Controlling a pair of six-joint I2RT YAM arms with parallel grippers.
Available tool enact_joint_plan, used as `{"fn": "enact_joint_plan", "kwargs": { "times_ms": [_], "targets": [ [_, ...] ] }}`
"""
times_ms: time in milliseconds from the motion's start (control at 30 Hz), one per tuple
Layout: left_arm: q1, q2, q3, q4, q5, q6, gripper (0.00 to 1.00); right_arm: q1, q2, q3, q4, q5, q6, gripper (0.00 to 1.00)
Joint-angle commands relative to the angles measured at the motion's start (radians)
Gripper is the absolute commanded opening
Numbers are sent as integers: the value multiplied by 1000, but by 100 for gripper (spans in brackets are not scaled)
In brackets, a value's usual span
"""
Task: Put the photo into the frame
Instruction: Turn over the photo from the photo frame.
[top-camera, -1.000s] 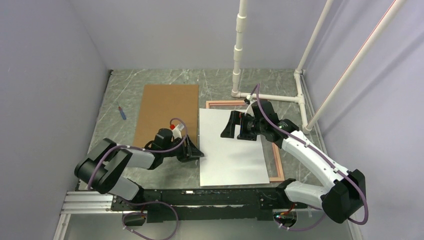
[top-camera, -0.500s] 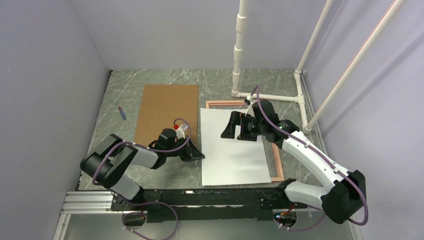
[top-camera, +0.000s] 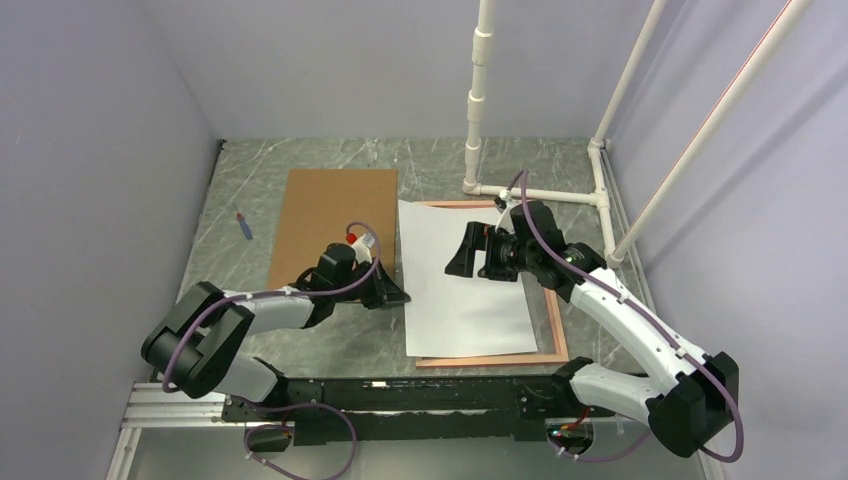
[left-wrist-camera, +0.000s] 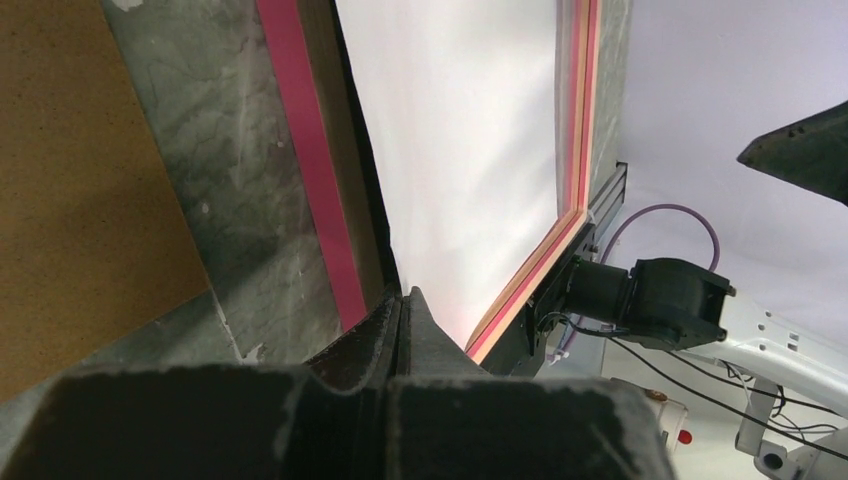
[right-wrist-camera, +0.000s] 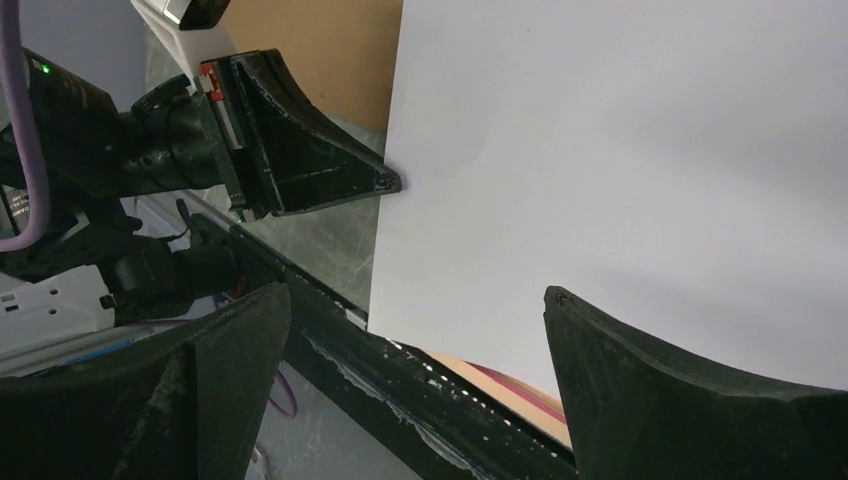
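Observation:
The photo (top-camera: 465, 280) lies white side up over the frame (top-camera: 553, 320), whose reddish-pink right and near edges show around it. My left gripper (top-camera: 400, 297) is at the photo's left edge, jaws pressed together on that edge. In the left wrist view the shut left gripper (left-wrist-camera: 405, 295) points along the photo (left-wrist-camera: 460, 130), between the frame (left-wrist-camera: 310, 170) sides. My right gripper (top-camera: 478, 262) hovers open above the photo's far half. In the right wrist view the wide right gripper (right-wrist-camera: 417, 295) spans bare photo (right-wrist-camera: 620, 150); the frame (right-wrist-camera: 500, 385) peeks out below.
A brown backing board (top-camera: 330, 225) lies left of the frame, just behind my left arm. A small blue pen (top-camera: 243, 226) rests near the left wall. White pipes (top-camera: 478, 100) stand at the back right. The black base rail (top-camera: 400, 395) runs along the near edge.
My left gripper has closed on the photo's left edge and moved away from the bases. The photo slid that way with it, uncovering the frame's near edge. The right gripper barely moved.

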Motion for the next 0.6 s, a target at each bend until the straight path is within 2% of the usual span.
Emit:
{"fn": "enact_joint_plan", "kwargs": {
  "times_ms": [0,567],
  "targets": [
    [-15,-20,59,-23,-32,18,0,-7,-45,3,-13,38,-17,99],
    [-100,138,228,-46,-38,8,0,-24,-65,-11,-20,42,-28,99]
  ]
}}
